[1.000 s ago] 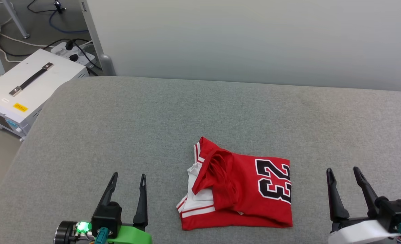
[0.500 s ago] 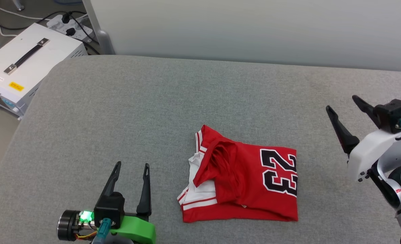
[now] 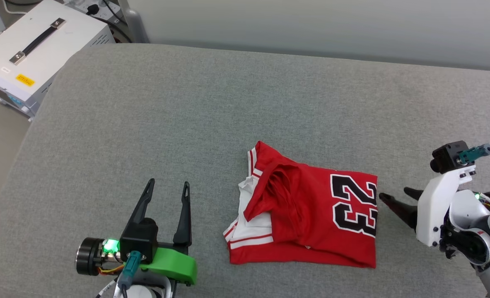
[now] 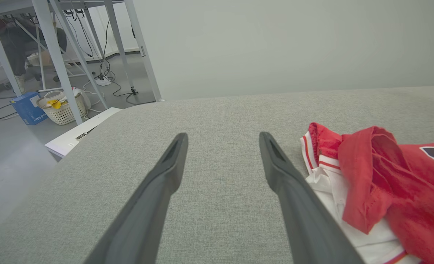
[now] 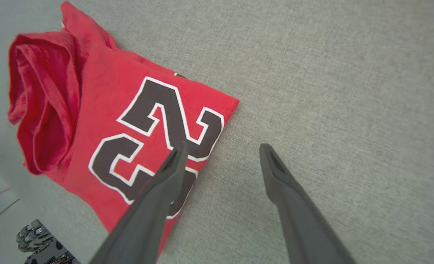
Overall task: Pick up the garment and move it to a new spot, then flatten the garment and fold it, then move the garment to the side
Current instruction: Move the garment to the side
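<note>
Red jersey (image 3: 311, 215) bunched. Right tool (image 3: 394, 193) wide open, empty, at its 3 o'clock edge: best pinch all layers there. Left tool (image 3: 168, 182) open, empty, 9 o'clock.

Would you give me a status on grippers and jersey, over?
Left gripper open, left of jersey, apart. Right gripper open at its numbered edge, contact unclear. Jersey loosely folded on grey cushion. Nothing blocking it.

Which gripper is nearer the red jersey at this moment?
Right. The right gripper, open, points at the numbered edge of the garment, nearly touching it; the left gripper, open, sits apart on its sleeve side.
</note>
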Robot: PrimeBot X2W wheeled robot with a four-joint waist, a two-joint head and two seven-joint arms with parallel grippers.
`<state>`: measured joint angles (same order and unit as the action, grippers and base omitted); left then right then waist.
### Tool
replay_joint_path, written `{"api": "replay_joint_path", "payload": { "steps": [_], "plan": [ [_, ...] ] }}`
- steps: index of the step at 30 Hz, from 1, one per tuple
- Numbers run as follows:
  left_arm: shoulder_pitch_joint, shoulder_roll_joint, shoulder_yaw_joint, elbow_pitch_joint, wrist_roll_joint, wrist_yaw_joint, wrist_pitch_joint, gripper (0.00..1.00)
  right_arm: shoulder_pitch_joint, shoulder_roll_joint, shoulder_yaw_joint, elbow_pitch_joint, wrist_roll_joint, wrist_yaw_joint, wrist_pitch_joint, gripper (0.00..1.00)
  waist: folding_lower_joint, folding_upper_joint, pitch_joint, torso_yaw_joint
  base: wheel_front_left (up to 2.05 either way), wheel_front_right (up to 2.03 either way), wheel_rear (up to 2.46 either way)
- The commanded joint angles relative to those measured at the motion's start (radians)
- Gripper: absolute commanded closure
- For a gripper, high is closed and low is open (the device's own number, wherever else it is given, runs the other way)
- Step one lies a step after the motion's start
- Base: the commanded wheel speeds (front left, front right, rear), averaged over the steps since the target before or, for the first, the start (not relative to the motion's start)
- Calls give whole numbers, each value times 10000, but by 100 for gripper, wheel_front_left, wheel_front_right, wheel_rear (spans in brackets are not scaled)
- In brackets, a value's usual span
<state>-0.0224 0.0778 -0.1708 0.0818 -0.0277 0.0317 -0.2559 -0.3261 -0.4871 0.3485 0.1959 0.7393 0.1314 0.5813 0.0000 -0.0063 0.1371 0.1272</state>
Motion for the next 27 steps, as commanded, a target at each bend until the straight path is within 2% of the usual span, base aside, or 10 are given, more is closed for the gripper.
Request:
{"api": "replay_joint_path", "payload": {
  "steps": [1,9,16,20,21,22,23,27],
  "plan": [
    [-205,-43,-19,-22,-15,-23,-59,0,137,72,45,124,262,-7,158,0,0,63,238,185,0,0,0],
    [-511,-86,-92,26,-2,-65,-59,0,177,635,478,946,1114,-7,616,0,0,63,653,508,0,0,0],
    [-660,-118,-134,97,9,-59,-59,0,188,1027,1196,1495,1125,-7,235,0,0,63,720,685,0,0,0],
    [-669,-129,-155,130,16,-64,-59,0,116,1008,1593,1648,1046,-7,-190,0,0,63,689,739,0,0,0],
    [-666,-131,-159,138,18,-64,-59,0,87,989,1655,1661,1052,-7,-321,3,0,63,679,749,0,0,0],
    [-658,-133,-163,151,21,-66,-59,0,37,953,1733,1673,1059,-7,-484,67,0,63,658,754,0,0,0],
    [-647,-133,-163,161,21,-69,-59,0,-11,925,1788,1668,1070,-7,-615,100,0,63,637,752,0,0,0],
    [-566,-137,-168,243,25,-75,-59,0,-286,686,2151,1520,1040,-7,-1156,100,0,63,447,711,0,0,0]
  ]
}}
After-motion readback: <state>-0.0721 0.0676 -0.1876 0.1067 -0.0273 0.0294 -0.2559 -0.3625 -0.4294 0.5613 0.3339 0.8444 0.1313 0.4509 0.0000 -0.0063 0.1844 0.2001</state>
